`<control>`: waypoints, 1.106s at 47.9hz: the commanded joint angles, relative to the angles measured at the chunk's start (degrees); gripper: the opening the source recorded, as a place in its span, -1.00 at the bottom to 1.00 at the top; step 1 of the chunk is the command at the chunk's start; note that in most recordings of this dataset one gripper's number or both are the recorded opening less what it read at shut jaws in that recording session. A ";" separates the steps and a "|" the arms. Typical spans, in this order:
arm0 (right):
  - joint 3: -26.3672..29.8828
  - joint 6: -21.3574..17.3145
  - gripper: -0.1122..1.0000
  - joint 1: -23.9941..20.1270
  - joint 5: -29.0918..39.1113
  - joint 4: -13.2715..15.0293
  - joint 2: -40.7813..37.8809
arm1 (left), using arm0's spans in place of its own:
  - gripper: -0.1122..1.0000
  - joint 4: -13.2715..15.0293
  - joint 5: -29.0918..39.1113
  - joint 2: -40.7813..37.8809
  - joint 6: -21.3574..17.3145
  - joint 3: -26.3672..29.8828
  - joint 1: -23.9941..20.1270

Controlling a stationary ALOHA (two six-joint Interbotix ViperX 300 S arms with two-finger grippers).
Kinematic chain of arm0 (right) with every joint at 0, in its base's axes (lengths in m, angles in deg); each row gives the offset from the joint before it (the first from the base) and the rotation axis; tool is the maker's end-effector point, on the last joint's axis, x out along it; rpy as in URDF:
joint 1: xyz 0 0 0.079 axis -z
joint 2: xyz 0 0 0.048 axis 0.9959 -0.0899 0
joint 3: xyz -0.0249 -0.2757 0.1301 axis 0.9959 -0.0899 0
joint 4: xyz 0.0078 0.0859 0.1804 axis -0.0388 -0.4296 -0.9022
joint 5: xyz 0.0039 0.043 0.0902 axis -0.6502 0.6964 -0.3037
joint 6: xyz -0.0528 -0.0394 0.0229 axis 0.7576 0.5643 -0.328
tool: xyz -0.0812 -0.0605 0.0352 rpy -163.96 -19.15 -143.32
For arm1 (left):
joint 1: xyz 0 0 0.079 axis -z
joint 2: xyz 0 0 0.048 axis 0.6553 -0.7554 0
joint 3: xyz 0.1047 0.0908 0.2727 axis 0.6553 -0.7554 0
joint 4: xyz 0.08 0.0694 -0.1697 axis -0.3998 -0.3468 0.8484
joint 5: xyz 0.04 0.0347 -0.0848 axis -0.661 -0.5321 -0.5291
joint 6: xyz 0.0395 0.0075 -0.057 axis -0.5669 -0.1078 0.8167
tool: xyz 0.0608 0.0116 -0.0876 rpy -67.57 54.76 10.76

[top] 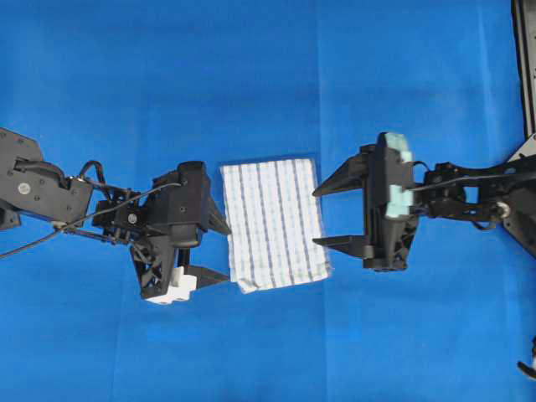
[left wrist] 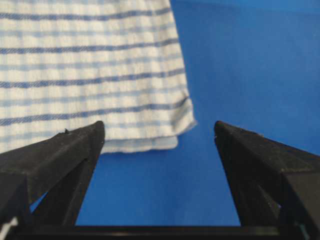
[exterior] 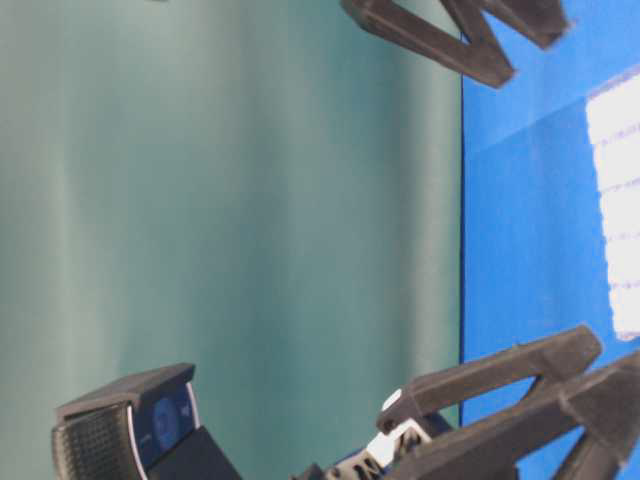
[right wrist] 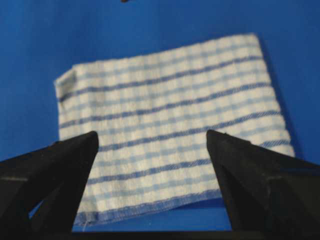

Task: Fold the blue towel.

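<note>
The blue towel point(top: 272, 224) lies folded into a small rectangle on the table, white with thin blue stripes. My left gripper point(top: 226, 251) sits just left of it, open, holding nothing. In the left wrist view the left gripper point(left wrist: 159, 127) frames bare table, and the towel point(left wrist: 90, 75), with its layered corner, lies just ahead. My right gripper point(top: 316, 216) sits at the towel's right edge, open. In the right wrist view the right gripper point(right wrist: 151, 134) has its jaws spread over the towel's point(right wrist: 170, 110) hemmed near edge without pinching it.
The solid blue table covering point(top: 268, 75) fills the overhead view. A black frame point(top: 523, 67) runs along the far right edge. The table-level view shows a teal backdrop point(exterior: 230, 200), a black camera point(exterior: 130, 420) at the bottom left, and a strip of towel point(exterior: 620, 200).
</note>
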 commanded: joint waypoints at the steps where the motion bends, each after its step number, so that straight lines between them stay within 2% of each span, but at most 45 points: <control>1: -0.44 0.09 0.76 0.70 -0.18 1.49 3.78 | 0.82 -0.26 1.32 3.08 -0.53 0.53 -0.97; 8: -2.29 0.09 0.76 2.64 0.44 3.69 9.76 | 0.81 -0.26 4.22 7.73 -2.55 0.26 -2.46; 19: -6.06 0.09 0.75 5.89 3.34 7.38 21.88 | 0.81 -0.26 4.39 16.79 -6.94 -3.43 -4.22; 31: -6.86 0.09 0.75 9.32 13.10 12.22 34.37 | 0.81 -0.35 0.70 29.00 -9.49 -11.07 -4.92; 41: -7.03 -0.18 0.75 13.10 20.21 15.38 41.75 | 0.81 -0.35 -0.97 40.52 -16.08 -17.67 -4.83; 48: -8.44 -0.18 0.75 15.64 24.17 15.91 46.32 | 0.81 -0.35 -0.97 48.60 -19.51 -22.06 -4.83; 53: -10.63 -0.26 0.74 17.40 26.37 16.17 50.10 | 0.81 -0.35 -0.97 53.44 -19.95 -25.40 -5.10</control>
